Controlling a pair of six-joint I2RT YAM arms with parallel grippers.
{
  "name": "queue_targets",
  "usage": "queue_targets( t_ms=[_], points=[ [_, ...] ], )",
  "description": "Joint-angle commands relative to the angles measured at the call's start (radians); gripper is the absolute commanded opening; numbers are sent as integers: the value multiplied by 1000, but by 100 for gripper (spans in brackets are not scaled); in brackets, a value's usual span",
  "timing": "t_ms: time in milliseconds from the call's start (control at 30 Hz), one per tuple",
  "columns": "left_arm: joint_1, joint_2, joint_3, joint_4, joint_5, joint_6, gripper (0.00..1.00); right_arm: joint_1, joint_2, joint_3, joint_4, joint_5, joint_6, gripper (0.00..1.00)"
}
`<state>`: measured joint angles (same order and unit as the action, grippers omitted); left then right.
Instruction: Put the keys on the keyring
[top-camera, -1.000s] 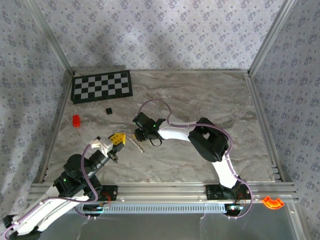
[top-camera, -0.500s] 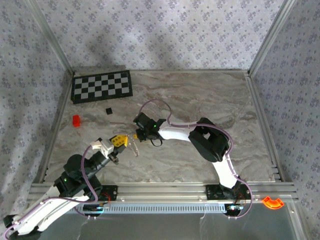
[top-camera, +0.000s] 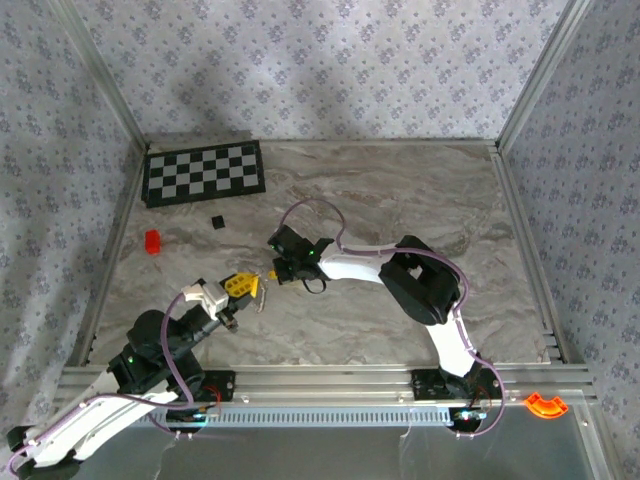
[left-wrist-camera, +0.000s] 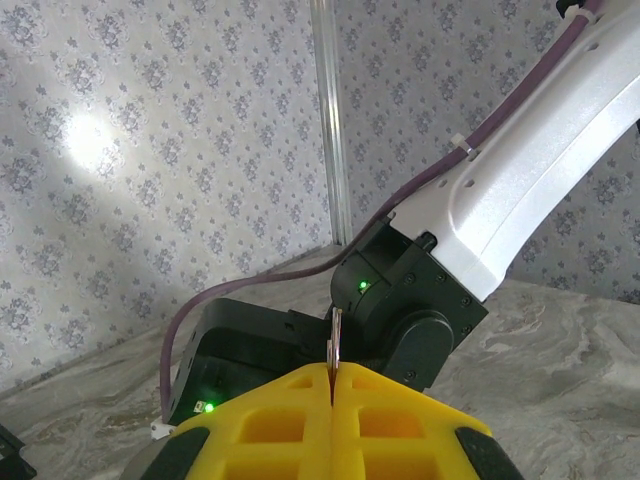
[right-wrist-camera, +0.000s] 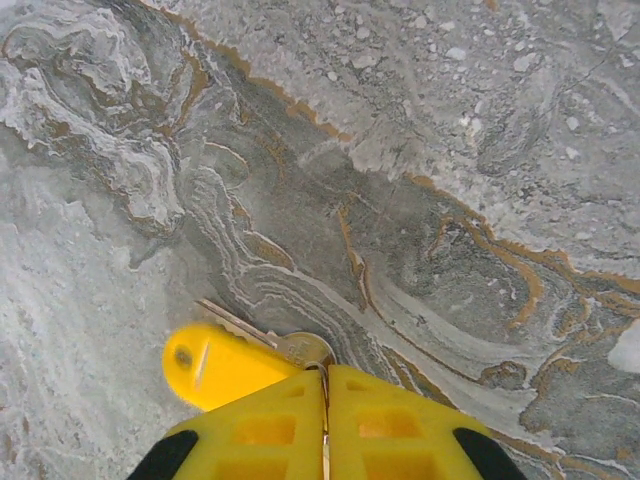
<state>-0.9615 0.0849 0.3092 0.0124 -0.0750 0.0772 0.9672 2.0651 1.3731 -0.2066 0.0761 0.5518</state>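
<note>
Pads of the left claw (left-wrist-camera: 331, 372), yellow, are pressed together in the left wrist view on a metal sliver (left-wrist-camera: 335, 342) that stands edge-on above the tips; key or ring, I cannot tell. Just beyond it looms the right arm's black wrist housing (left-wrist-camera: 400, 310).

The right wrist view shows the right claw (right-wrist-camera: 324, 372) pressed together over the marble table (right-wrist-camera: 450, 200). At its tip lie the keys: a yellow-headed key (right-wrist-camera: 215, 365) to the left and a silver key head (right-wrist-camera: 305, 348) touching the seam. Whether it is pinched, I cannot tell.

The overhead view shows both claws (top-camera: 240, 284) (top-camera: 274, 273) nearly tip to tip. Farther beyond the left claw sit a red block (top-camera: 152, 241), a black cube (top-camera: 216, 221) and a checkerboard (top-camera: 204, 171).
</note>
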Motion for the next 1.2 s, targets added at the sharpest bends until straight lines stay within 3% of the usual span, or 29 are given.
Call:
queue_targets(
  t_ms=[0, 133, 433, 533, 800, 1167],
  points=[
    [-9, -16, 11, 47, -16, 7, 0, -3, -35, -12, -60, 22, 10, 5],
    [-19, -13, 11, 37, -25, 13, 0, -4, -65, -24, -79, 28, -3, 0],
    [-56, 9, 12, 31, -41, 34, 0, -5, -203, -124, -140, 21, -56, 0],
    [-55, 32, 12, 40, -21, 39, 0, -5, -291, -230, -157, -101, -130, 0],
    [-56, 54, 1, 63, -21, 45, 0, -22, -557, -448, -262, -239, -233, 0],
    [-53, 145, -8, 105, -1, 58, 0, -139, -565, -524, -418, -284, -252, 0]
  ],
)
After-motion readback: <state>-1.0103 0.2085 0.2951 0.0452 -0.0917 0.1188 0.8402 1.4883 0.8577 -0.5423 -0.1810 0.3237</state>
